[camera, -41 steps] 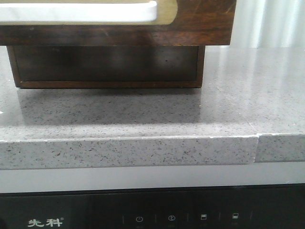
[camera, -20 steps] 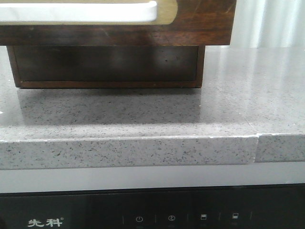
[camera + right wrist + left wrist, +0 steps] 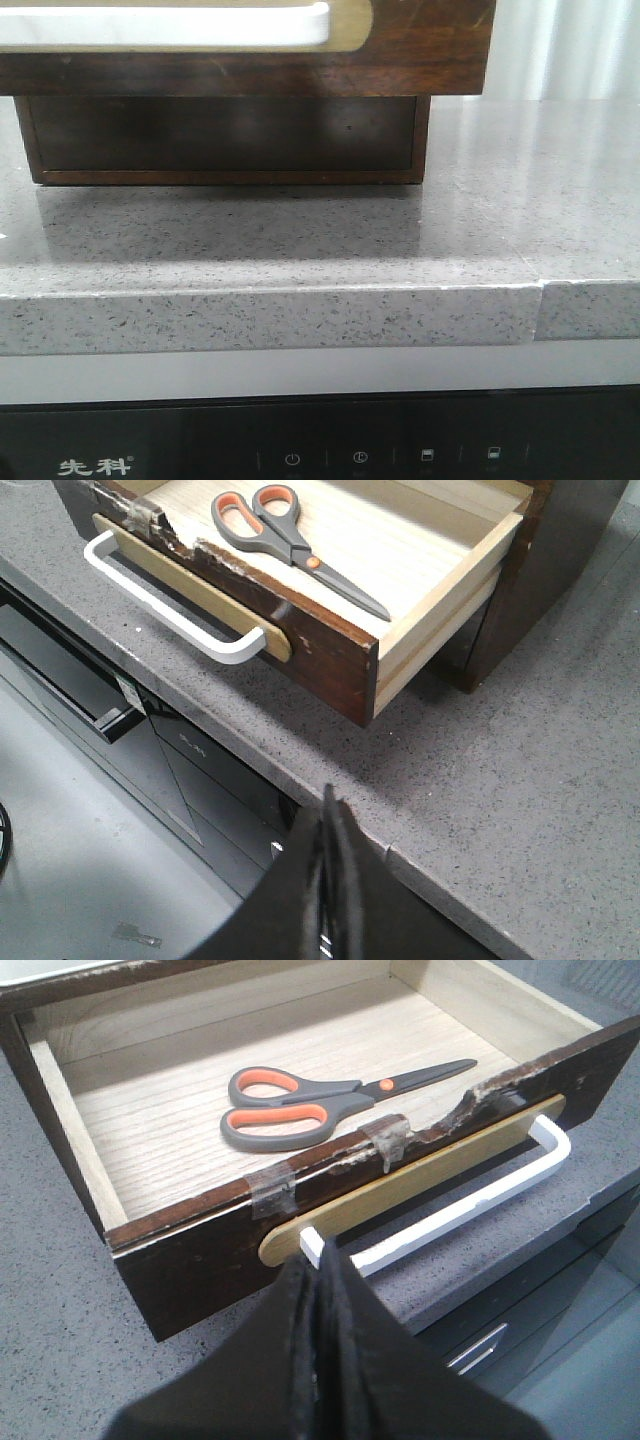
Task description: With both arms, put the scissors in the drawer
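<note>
The scissors (image 3: 320, 1105) lie flat on the pale wood floor of the open drawer (image 3: 215, 1240); they also show in the right wrist view (image 3: 290, 542). The drawer's dark scratched front carries a white handle (image 3: 470, 1200) on a tan plate. My left gripper (image 3: 318, 1260) is shut and empty, its tips just in front of the handle's end, not around it. My right gripper (image 3: 328, 805) is shut and empty, held over the counter edge some way from the drawer (image 3: 330, 650). In the front view only the drawer front (image 3: 420, 50) shows, and neither gripper.
The drawer sticks out from a dark wooden cabinet (image 3: 220, 140) standing on a grey speckled counter (image 3: 300, 250). The counter edge (image 3: 270, 320) has a seam at the right. Below it is a black appliance panel (image 3: 320, 450).
</note>
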You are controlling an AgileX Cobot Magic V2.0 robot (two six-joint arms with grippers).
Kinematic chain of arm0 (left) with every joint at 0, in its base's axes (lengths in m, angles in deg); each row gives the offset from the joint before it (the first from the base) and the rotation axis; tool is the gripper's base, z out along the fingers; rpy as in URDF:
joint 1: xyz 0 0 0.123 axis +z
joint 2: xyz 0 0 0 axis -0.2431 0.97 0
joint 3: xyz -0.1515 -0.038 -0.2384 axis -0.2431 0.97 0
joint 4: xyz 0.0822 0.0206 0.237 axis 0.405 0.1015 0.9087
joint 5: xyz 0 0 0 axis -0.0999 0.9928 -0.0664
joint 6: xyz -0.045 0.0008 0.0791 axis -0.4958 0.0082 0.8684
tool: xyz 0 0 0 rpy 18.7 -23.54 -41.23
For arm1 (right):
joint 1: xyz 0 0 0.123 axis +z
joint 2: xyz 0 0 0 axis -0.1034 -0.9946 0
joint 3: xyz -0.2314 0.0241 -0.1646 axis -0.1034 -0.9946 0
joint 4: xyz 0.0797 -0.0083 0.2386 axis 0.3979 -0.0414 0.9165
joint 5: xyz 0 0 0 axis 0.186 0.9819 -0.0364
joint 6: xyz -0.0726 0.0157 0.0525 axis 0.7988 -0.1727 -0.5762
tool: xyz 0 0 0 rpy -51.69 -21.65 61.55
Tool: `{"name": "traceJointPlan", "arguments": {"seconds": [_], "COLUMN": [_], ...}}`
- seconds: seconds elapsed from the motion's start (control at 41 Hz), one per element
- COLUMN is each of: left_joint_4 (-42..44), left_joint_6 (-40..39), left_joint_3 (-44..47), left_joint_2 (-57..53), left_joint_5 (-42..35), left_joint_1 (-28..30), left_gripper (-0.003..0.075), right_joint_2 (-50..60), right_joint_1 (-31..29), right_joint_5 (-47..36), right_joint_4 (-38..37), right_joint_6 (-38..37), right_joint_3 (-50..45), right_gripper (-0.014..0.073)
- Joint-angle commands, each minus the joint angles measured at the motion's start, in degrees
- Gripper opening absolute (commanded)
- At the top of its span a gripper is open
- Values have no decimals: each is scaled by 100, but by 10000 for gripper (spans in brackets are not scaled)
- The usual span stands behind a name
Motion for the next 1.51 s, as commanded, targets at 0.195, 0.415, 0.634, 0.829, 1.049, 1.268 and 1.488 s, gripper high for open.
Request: {"name": "traceJointPlan", "arguments": {"seconds": [0.195, 0.415, 0.634, 0.829, 1.049, 1.268, 1.488], "left_joint_4": [-35, -35, -102, -336, -336, -336, -336], "left_joint_6": [-54, -54, -54, -54, -54, -54, -54], "left_joint_3": [215, 1574, 3256, 4397, 4999, 5164, 5164], "left_joint_2": [-479, -1464, -2358, -2953, -3346, -3359, -3359], "left_joint_5": [-1157, -2530, -3784, -4292, -4966, -5236, -5236], "left_joint_1": [597, 1679, 2508, 2845, 2860, 2864, 3050], "left_gripper": [-20, -20, -20, -20, -20, -20, -20], "right_joint_2": [-21, -21, -21, -21, -21, -21, -21], "right_joint_1": [-15, -15, -15, -15, -15, -15, -15], "right_joint_5": [-392, -392, -392, -387, -387, -386, -386], "right_joint_4": [-17, -17, -17, -17, -17, -17, -17], "right_joint_6": [1, 1, 1, 1, 1, 1, 1], "right_joint_3": [127, 127, 127, 127, 127, 127, 127], "right_gripper": [-67, -67, -67, -67, -67, -67, -67]}}
